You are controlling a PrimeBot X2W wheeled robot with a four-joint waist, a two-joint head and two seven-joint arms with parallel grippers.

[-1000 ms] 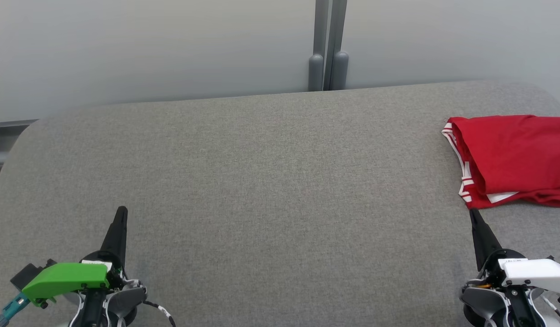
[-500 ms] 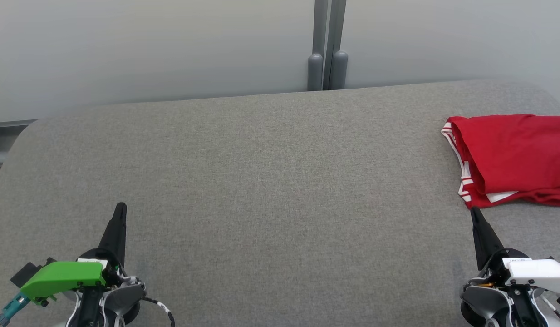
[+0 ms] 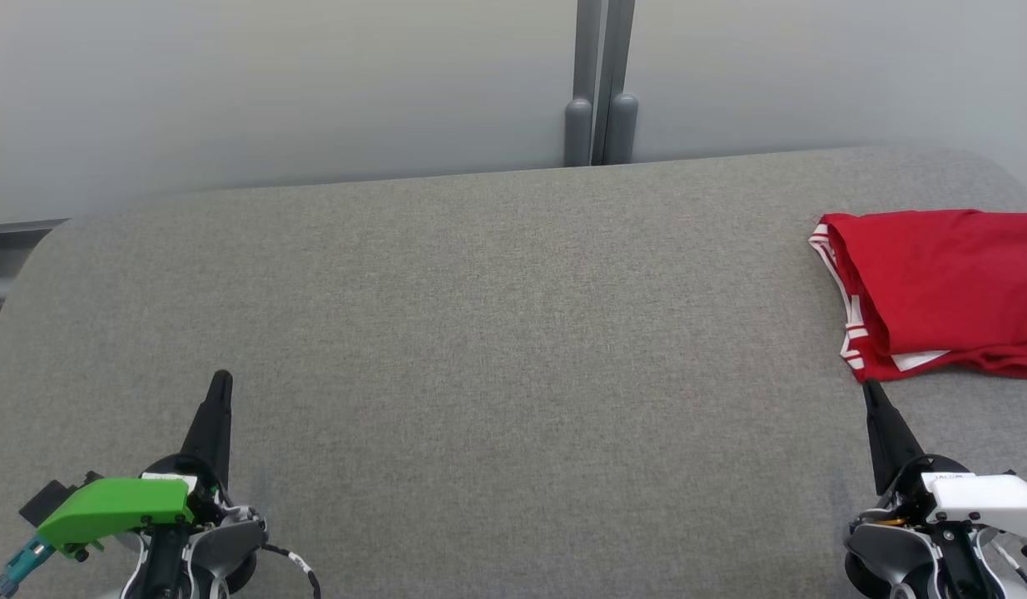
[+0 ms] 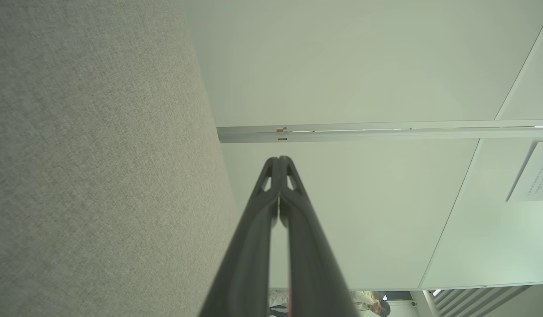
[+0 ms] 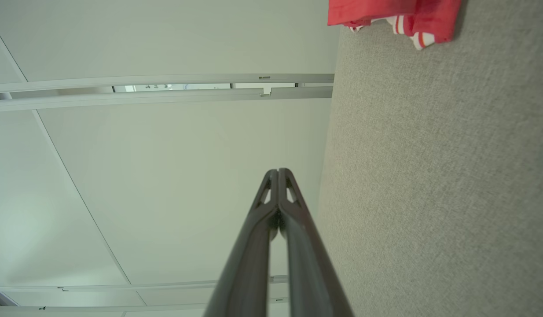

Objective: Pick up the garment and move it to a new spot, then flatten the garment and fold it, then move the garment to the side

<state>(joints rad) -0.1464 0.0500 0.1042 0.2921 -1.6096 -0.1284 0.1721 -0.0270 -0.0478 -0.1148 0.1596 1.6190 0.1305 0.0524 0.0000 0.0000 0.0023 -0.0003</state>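
The folded red garment (image 3: 938,291) is laid on the grey table (image 3: 513,333). The right gripper (image 3: 869,389) is seen just short of the garment, closed and empty. The left gripper (image 3: 221,380), likewise closed, is well apart from it.

garment (image 3: 938,279): we see solid red, with white stripes in a band along its left edge and a white patch at the lower fold.
table (image 3: 497,333): we see mid-grey woven cloth, finely flecked, the same all over.
left gripper (image 3: 220,383): we see black fingers; behind them a bright green cover (image 3: 114,507) and a teal plug (image 3: 14,567).
right gripper (image 3: 870,391): we see black fingers; behind them a white cover (image 3: 984,495).
wall (image 3: 272,91): we see plain pale grey-white.
post (image 3: 601,83): we see a darker, bluish grey.
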